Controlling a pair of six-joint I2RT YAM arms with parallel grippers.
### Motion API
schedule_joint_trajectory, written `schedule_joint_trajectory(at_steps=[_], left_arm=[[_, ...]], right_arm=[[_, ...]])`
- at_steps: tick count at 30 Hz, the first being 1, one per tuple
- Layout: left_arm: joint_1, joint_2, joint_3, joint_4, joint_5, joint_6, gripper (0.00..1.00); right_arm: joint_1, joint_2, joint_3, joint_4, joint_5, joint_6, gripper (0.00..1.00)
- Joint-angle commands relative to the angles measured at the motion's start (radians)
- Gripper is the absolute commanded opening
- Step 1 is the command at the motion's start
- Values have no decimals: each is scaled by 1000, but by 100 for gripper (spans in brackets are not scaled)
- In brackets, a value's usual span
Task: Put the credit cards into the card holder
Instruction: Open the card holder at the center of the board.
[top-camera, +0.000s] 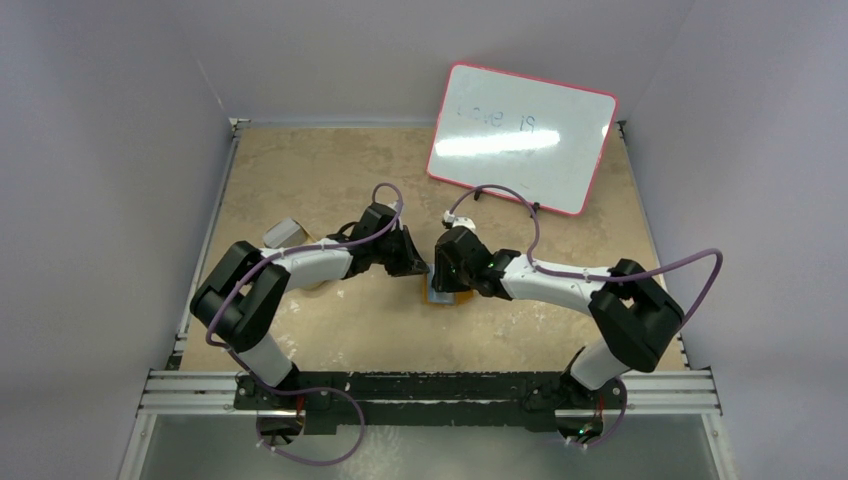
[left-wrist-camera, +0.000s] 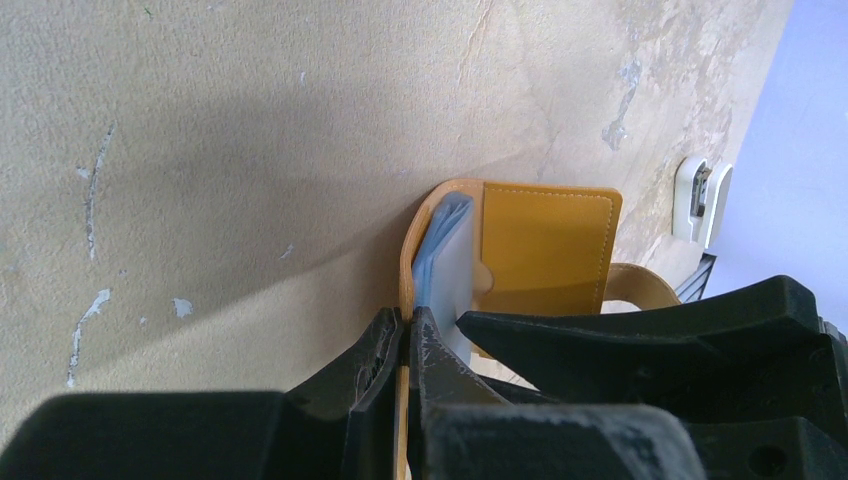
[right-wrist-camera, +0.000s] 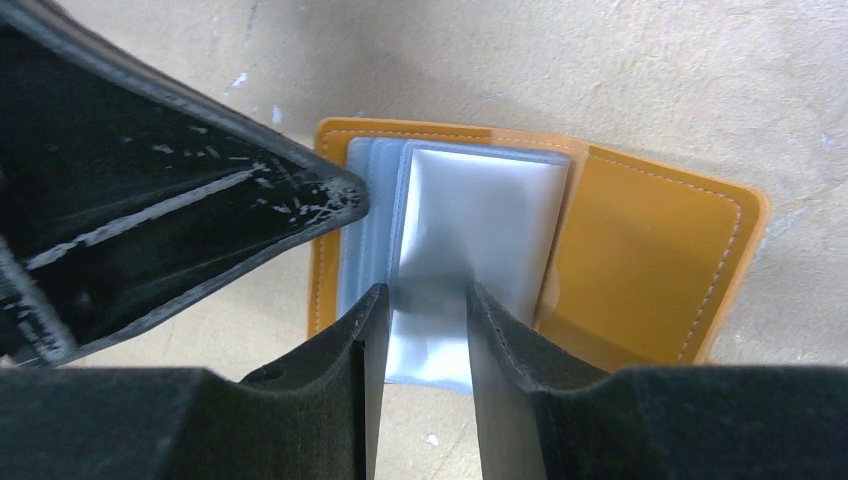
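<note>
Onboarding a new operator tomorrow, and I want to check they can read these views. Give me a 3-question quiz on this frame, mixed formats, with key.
1. True or false: the card holder lies folded shut.
2. The left gripper is shut on: A) the card holder's cover edge, B) a loose card, C) nothing.
3. What colour is the frame of the whiteboard at the table's far right corner?
Key: 1 false, it lies open; 2 A; 3 pink.
</note>
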Motion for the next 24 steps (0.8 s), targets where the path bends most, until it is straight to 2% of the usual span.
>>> schedule_joint_trajectory(at_steps=[1,6,11,14,19,24], left_arm=[[-7,-20,34,13,7,15,0],[-6,-21,38,11,7,19,0],[-7,-17,29,35,9,13,25],[-7,-1,20,63,16,7,33],[-7,35,3,127,32,-10,39],[-7,37,-8,121,-8,-7,40]], right_arm=[[0,31,29,-61,77,4,37],[0,41,40,-93,122,9,37],[1,39,23,-80,117,15,37],[0,37,10,-69,116,19,37],[0,42,-4,-55,116,25,36],[0,25,11,-104,185,35,38]])
